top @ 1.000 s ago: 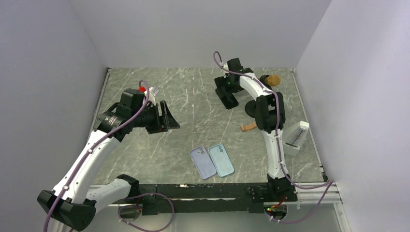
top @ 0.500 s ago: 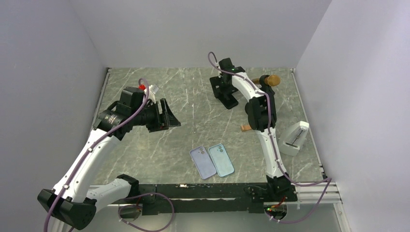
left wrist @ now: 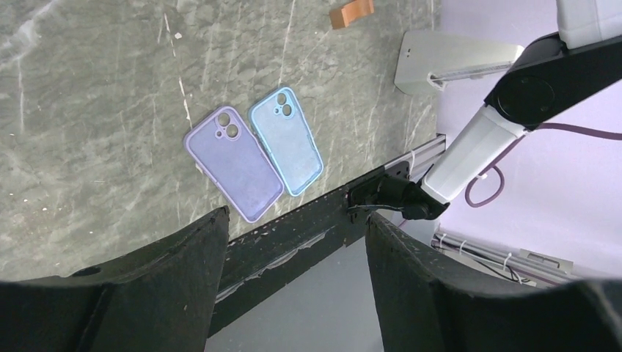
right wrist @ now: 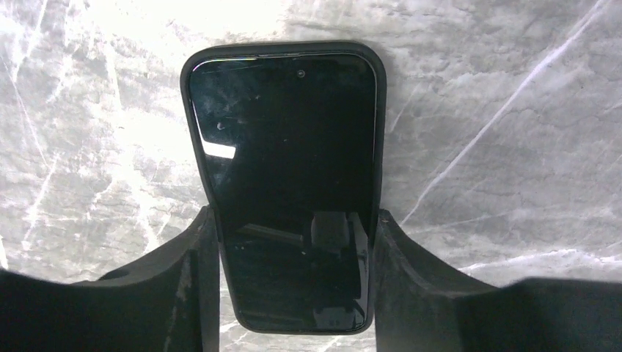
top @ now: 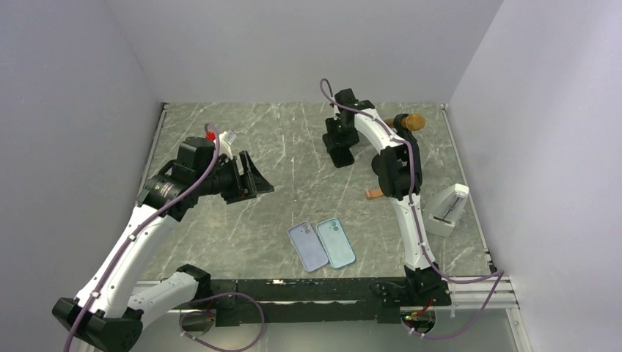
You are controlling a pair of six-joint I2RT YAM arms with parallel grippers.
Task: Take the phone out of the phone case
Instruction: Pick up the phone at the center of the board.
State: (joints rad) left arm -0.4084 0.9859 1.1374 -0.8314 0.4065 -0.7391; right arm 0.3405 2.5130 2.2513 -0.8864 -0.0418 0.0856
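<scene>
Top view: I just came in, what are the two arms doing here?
The right hand is closed on the sides of a black phone, screen up and still in its dark case, at the far part of the table. The left hand is open and empty, raised over the left side. A purple phone case and a blue phone case lie side by side near the front edge, untouched.
</scene>
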